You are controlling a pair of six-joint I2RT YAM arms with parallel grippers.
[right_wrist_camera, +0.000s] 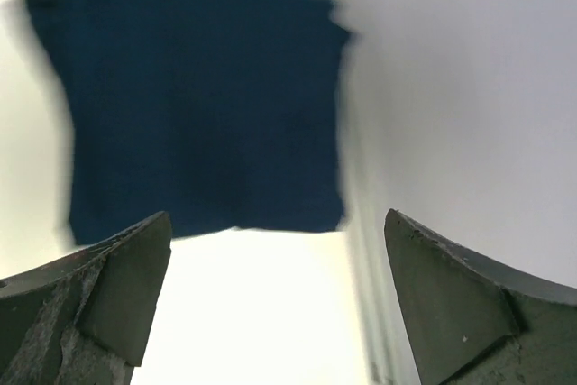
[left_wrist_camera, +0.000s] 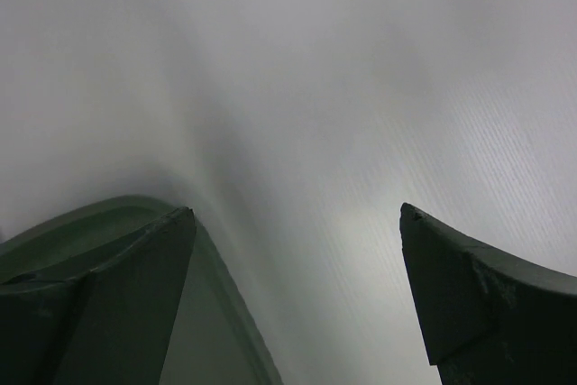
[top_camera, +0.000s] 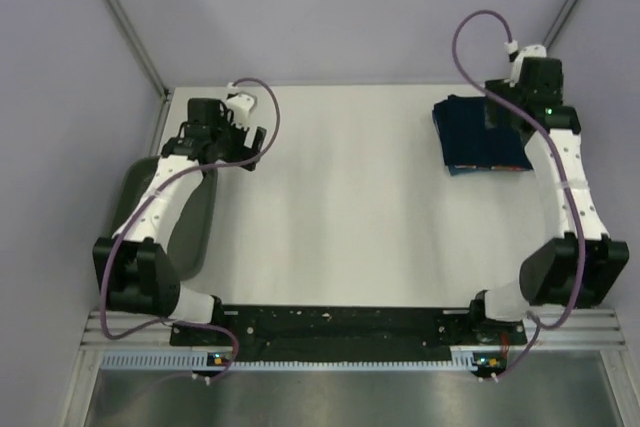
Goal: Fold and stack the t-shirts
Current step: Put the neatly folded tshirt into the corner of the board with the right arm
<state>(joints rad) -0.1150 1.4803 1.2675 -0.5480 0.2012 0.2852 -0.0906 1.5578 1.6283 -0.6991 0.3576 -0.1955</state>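
A dark navy blue t-shirt (top_camera: 478,135) lies folded in a rough square at the table's far right; it also fills the upper part of the right wrist view (right_wrist_camera: 203,105). My right gripper (top_camera: 528,97) hangs above the shirt's far right edge, open and empty (right_wrist_camera: 278,245). My left gripper (top_camera: 215,132) is at the far left, above the tray's far end, open and empty (left_wrist_camera: 297,241). The pink t-shirt is not in view.
A dark green plastic tray (top_camera: 192,227) lies along the table's left edge under my left arm; its rim shows in the left wrist view (left_wrist_camera: 225,286). Grey walls close the back and both sides. A black rail (top_camera: 340,327) runs along the near edge.
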